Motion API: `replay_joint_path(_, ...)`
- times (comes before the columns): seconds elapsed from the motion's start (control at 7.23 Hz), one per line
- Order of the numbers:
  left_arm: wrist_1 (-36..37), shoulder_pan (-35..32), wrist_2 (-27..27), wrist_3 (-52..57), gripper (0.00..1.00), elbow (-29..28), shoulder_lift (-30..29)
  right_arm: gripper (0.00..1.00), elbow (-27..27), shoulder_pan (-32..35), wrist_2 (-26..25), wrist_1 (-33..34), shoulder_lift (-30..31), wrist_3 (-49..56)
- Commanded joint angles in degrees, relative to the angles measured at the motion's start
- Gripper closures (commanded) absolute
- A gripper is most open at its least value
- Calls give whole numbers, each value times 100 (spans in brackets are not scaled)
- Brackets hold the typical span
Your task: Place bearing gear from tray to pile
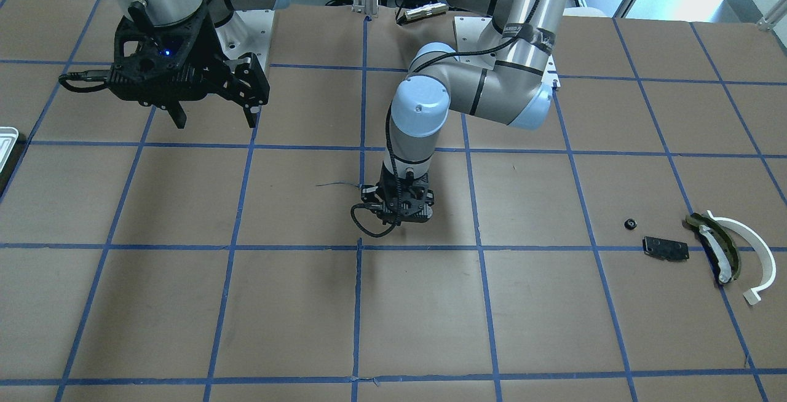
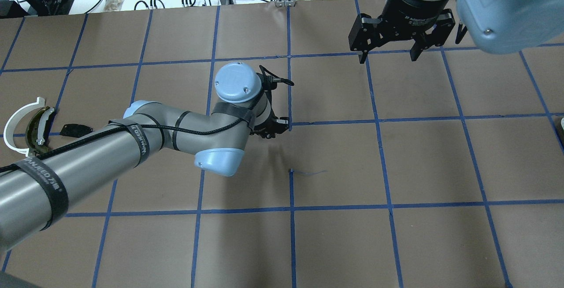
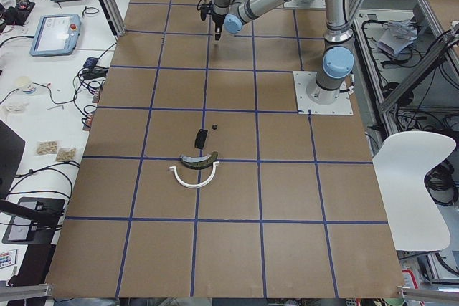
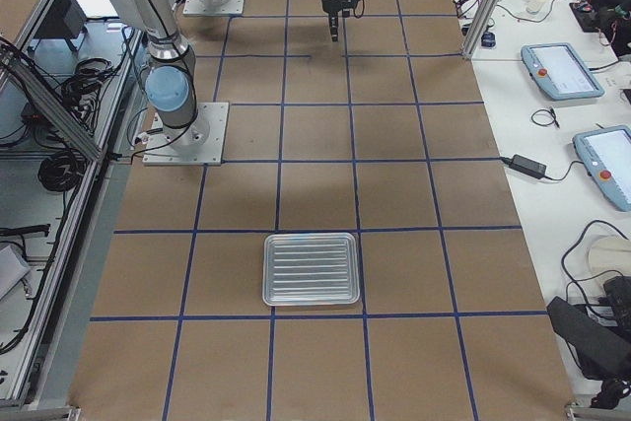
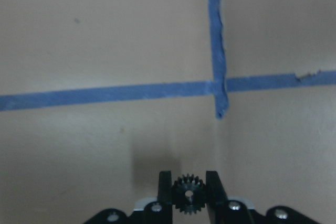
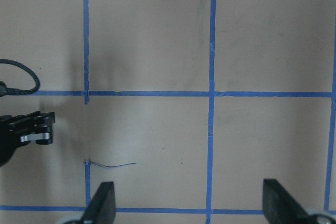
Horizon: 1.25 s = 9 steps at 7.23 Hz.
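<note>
Left gripper (image 5: 188,182) is clamped on the little bearing gear (image 5: 189,199), carrying it low over the surface (image 1: 307,316). The pile (image 1: 716,248) sits well off to its left, pretty much straight sideways, with the black plate (image 1: 666,248) on the side facing the gripper, so I'd guess a long sideways carry comes next. Right gripper (image 2: 387,57) hangs wide open off on the opposite side, with the tray (image 4: 311,268) further out that way, so the left arm's clearly the nearer one.

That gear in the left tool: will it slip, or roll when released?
The gear looks rigid and probably light. With the left tool pinching it across its teeth, slipping seems unlikely. It is round, so if it is released on edge it may roll.
</note>
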<state>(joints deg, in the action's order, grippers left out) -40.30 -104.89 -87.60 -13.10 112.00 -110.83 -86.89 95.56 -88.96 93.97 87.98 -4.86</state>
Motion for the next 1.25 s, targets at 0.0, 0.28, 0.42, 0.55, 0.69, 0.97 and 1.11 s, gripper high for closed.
replay_joint_path(0.0,-801,1646,-99,1584,100,365,560,0,136,-186,-77,16,-1,2)
replay_joint_path(0.28,-717,3501,-125,3856,100,639,790,0,93,-187,-69,16,17,2)
replay_joint_path(0.42,-699,4250,-265,4633,100,570,782,0,93,-187,-52,7,0,2)
replay_joint_path(0.55,-698,4675,-205,5363,100,534,538,0,84,-187,-52,-1,-1,11)
replay_joint_path(0.69,-646,4723,-222,5345,100,499,371,0,75,-187,-52,7,-1,2)
replay_joint_path(0.97,-330,4766,-231,5344,100,463,177,0,66,-187,-60,7,-9,2)
replay_joint_path(1.11,-251,4767,-222,5275,100,489,106,0,66,-187,-60,-1,-9,2)
